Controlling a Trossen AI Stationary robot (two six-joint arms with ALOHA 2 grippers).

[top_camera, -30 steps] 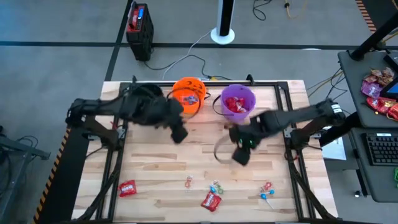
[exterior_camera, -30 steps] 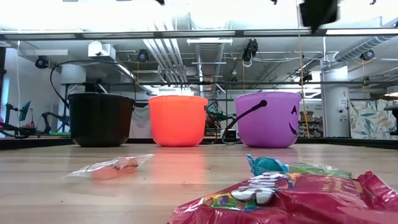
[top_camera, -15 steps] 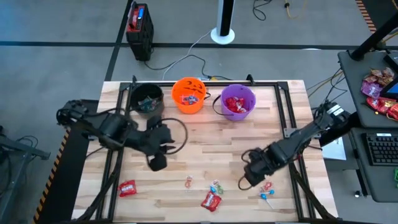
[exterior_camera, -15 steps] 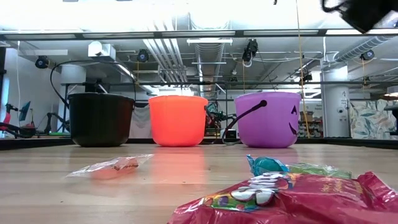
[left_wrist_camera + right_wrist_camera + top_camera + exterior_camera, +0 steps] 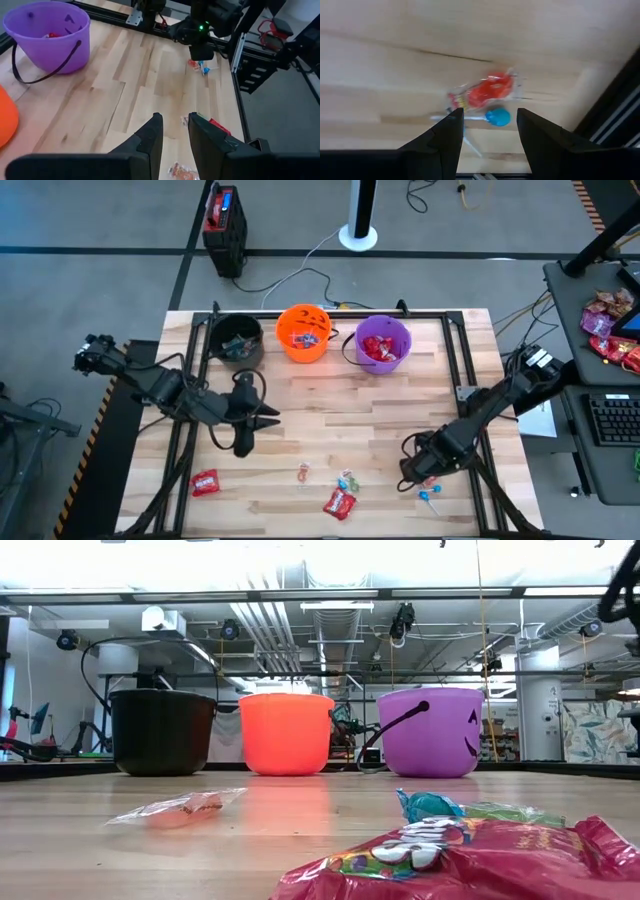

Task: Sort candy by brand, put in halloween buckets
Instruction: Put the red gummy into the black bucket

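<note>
Along the far edge of the tabletop (image 5: pixel 330 395): black bucket (image 5: pixel 238 340), orange bucket (image 5: pixel 303 332), purple bucket (image 5: pixel 382 344) holding red packets. Near the front edge: red packets (image 5: pixel 339 503), a blue twist piece (image 5: pixel 349 482), lollipops (image 5: pixel 428 487). Right pincer (image 5: pixel 418 473) open, empty, above a red-wrapped sweet (image 5: pixel 487 90) and blue lollipop (image 5: pixel 498 117). Left pincer (image 5: pixel 245 442) narrowly parted, empty, toward the left edge.
</note>
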